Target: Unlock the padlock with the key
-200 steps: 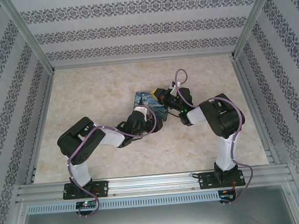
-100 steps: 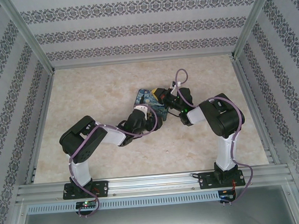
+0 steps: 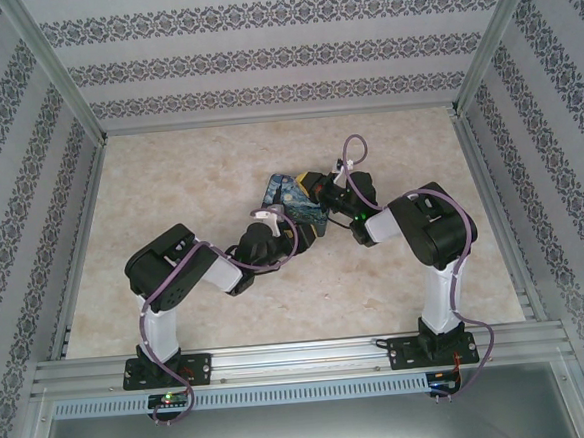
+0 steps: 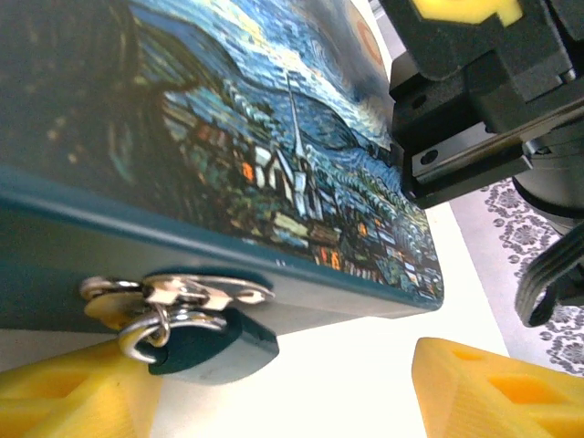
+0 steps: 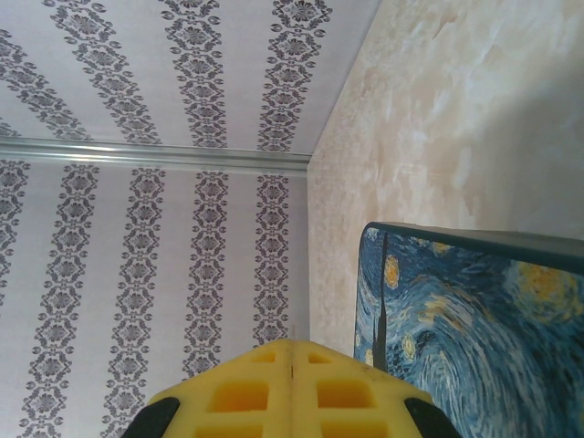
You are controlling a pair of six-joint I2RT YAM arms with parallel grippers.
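On the table (image 3: 170, 187), parted left jaws have edged back at the padlock (image 4: 205, 345); right jaws closed.

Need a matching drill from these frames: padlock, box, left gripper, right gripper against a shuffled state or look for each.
1. padlock
2. box
3. left gripper
4. right gripper

A. yellow pads pressed together
B. night-sky print
C. hangs from the silver hasp
D. open, fingers wide apart

Pairs: 1-C, 2-B, 3-D, 4-A
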